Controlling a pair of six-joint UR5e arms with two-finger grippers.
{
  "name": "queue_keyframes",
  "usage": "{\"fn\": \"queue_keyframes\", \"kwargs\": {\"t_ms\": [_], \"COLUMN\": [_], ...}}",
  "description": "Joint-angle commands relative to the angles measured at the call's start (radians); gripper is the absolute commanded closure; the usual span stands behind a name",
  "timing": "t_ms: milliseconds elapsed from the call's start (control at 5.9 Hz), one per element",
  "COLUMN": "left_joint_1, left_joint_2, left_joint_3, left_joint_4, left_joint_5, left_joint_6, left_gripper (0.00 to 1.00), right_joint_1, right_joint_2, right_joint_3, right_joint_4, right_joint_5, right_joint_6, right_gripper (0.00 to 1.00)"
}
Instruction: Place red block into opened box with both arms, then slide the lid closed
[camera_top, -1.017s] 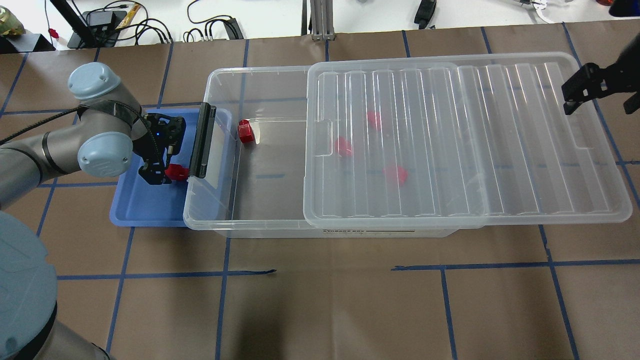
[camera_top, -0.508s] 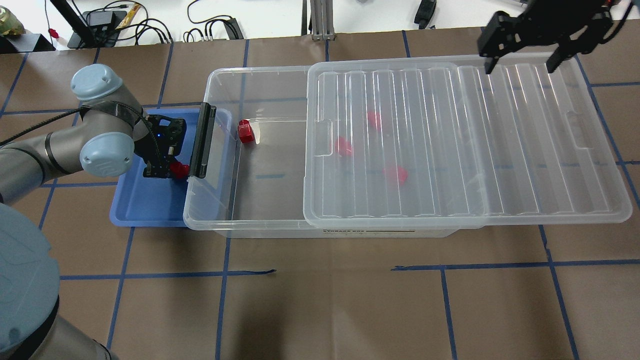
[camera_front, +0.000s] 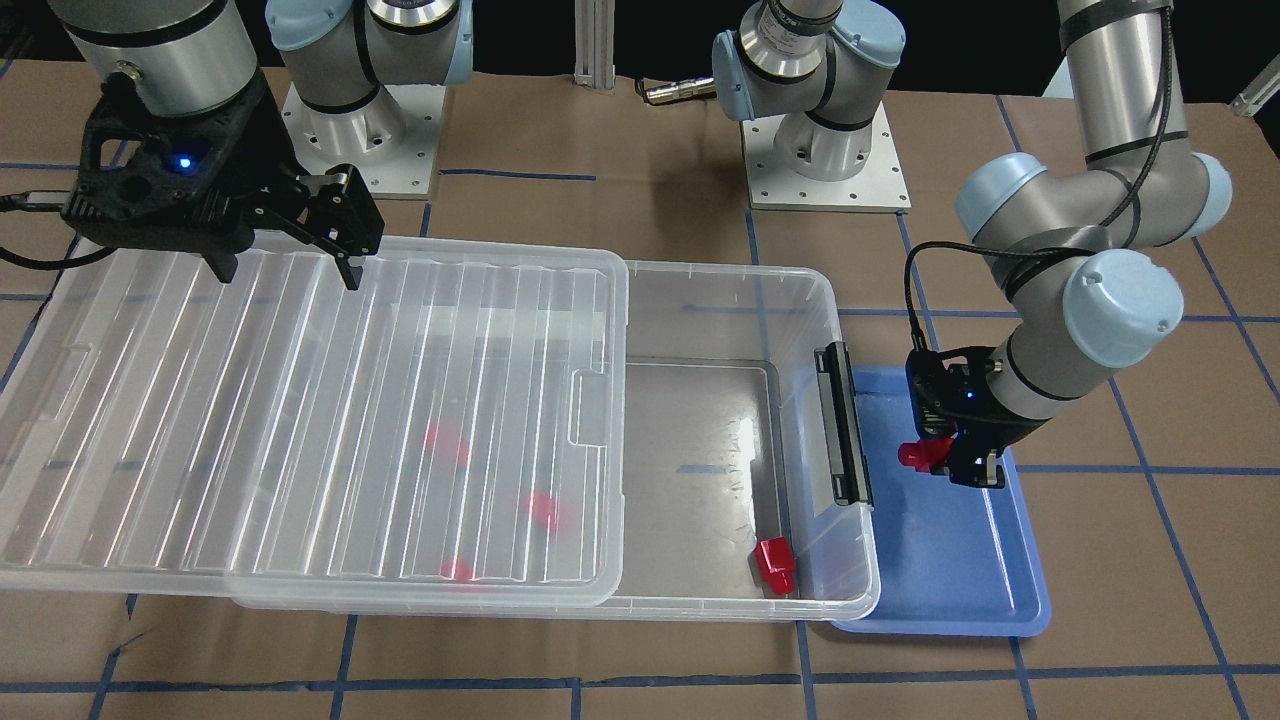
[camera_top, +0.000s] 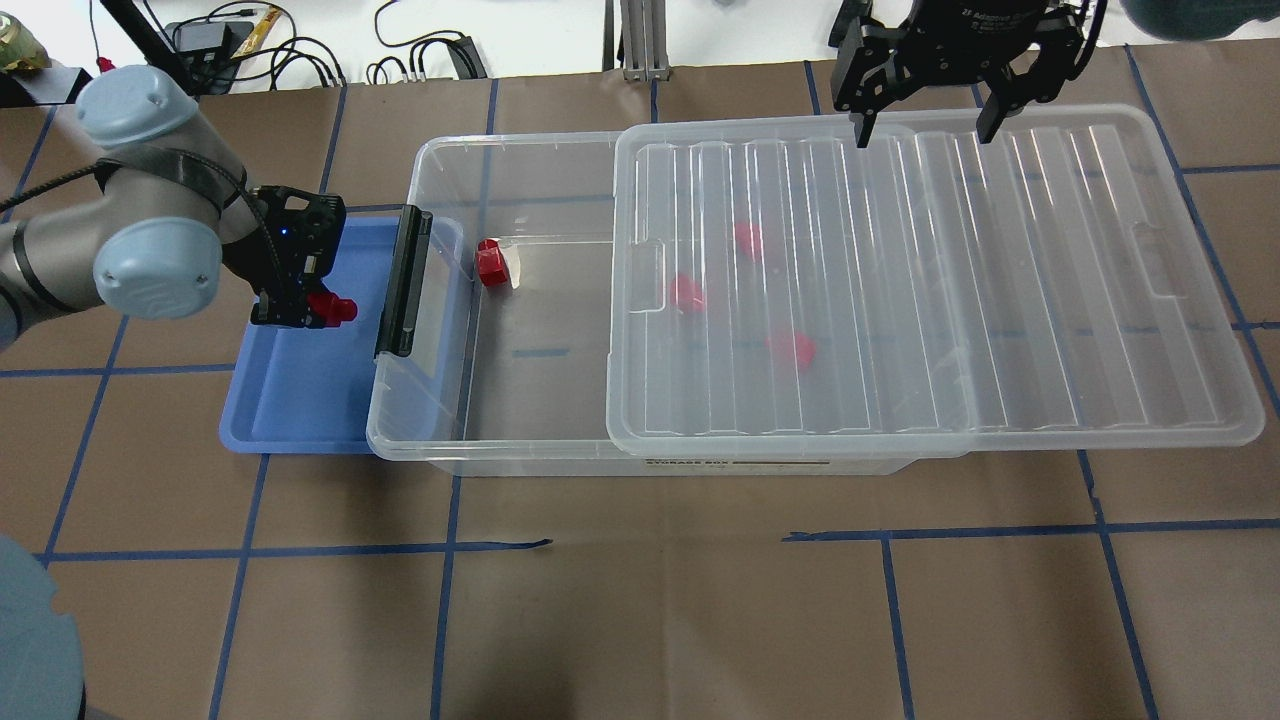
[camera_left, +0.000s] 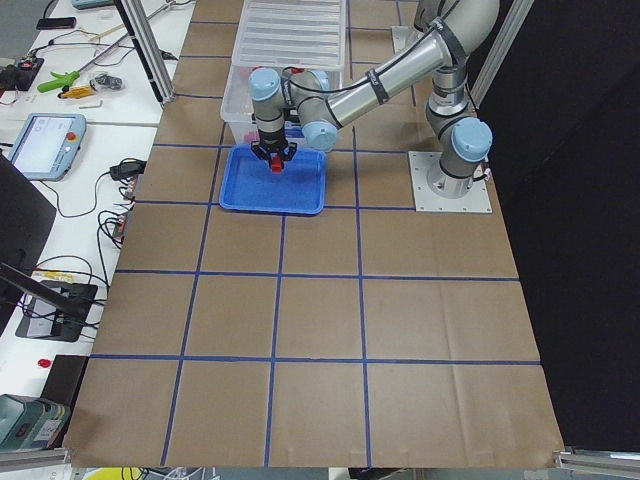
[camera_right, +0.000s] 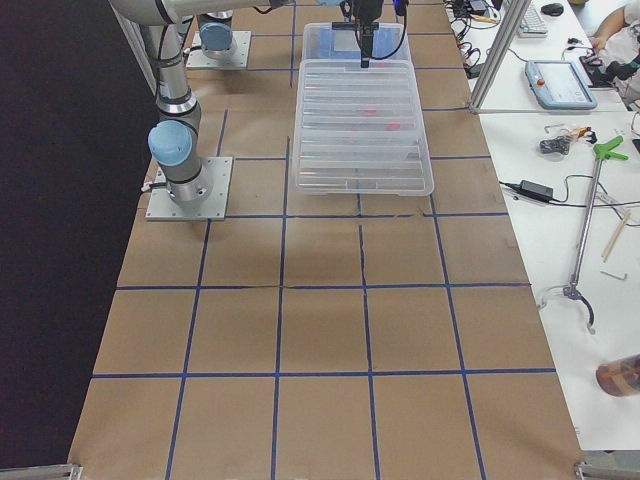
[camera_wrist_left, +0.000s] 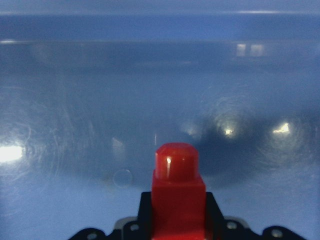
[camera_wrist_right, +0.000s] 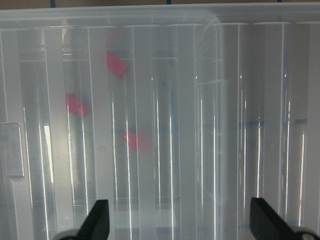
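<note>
1. The left gripper (camera_top: 312, 310) hangs over the blue tray (camera_top: 300, 420). Its jaws squeeze the red block (camera_top: 335, 308). I think it should lift higher first, so the block clears the box (camera_top: 500, 455) wall.
2. Let go over the bare part of the box, not the lid (camera_top: 1000, 300).
3. The right gripper (camera_top: 922, 135) hovers at the lid's far edge, jaws wide open. It should wait.

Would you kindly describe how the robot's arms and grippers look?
The left arm and right arm are silver-grey tubes with pale blue joint caps. The left gripper and right gripper are black, two-fingered, each with a blue light. A black cable follows the left arm.
</note>
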Motion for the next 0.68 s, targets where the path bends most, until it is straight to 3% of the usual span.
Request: {"fn": "queue_keyframes", "kwargs": {"t_ms": [0, 169, 508], "left_joint_1": [-0.04, -0.072, -0.245], "left_joint_2": [0.082, 0.084, 0.082], "left_joint_3": [0.175, 0.195, 0.209], "left_joint_4": [-0.311, -0.332, -0.317], "left_joint_5": [-0.006, -0.01, -0.01], "left_joint_6": [-0.038, -0.073, -0.246], "left_gripper": [0.95, 0.95, 0.96], "right_joint_1": [-0.007, -0.01, -0.008], "right_joint_2": [-0.028, -0.03, -0.03], "right_joint_3": [0.079, 0.078, 0.076], "right_joint_4": [-0.01, -0.012, -0.013], "right_joint_5": [0.02, 0.02, 0.02], "right_joint_6": [-0.045, -0.047, -0.045], "right_gripper": [0.0, 0.0, 0.0]}}
